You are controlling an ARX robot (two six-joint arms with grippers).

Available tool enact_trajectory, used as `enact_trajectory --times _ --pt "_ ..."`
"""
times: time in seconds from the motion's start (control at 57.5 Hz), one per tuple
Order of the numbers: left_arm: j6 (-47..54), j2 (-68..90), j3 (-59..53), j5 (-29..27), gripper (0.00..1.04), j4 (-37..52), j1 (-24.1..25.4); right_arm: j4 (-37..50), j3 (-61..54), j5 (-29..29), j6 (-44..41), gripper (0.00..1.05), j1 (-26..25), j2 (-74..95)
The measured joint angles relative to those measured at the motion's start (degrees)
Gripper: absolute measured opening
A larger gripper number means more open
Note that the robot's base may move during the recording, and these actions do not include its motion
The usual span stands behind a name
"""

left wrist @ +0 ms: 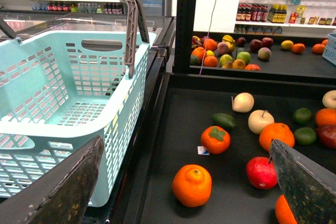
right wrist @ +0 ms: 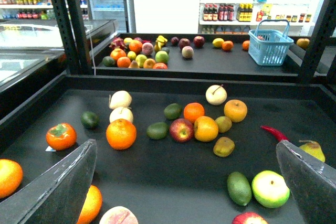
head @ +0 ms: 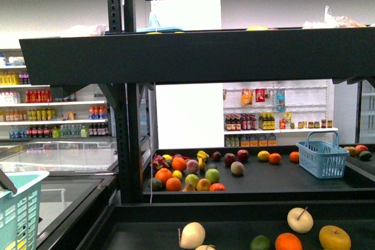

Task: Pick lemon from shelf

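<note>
No legible text or labels anywhere.

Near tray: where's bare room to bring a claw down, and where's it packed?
Bare: dark tray floor between the big orange and the green avocado; also the strip behind the pale apple. Packed: the red apple cluster mid-tray.

Matt black metal shelf (right wrist: 157, 182) tray holding smooth, glossy fruit; perforated pale green plastic basket (left wrist: 68, 98) beside it; both claws' fingers (right wrist: 58, 187) look worn, scuffed grey
</note>
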Motion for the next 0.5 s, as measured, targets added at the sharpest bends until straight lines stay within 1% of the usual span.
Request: enact_trajectory --times 0.505 --pt "0.0 0.0 0.0 0.0 0.97 0.0 0.0 0.0 0.0 0.0 0.0 1.02 0.0 0.0"
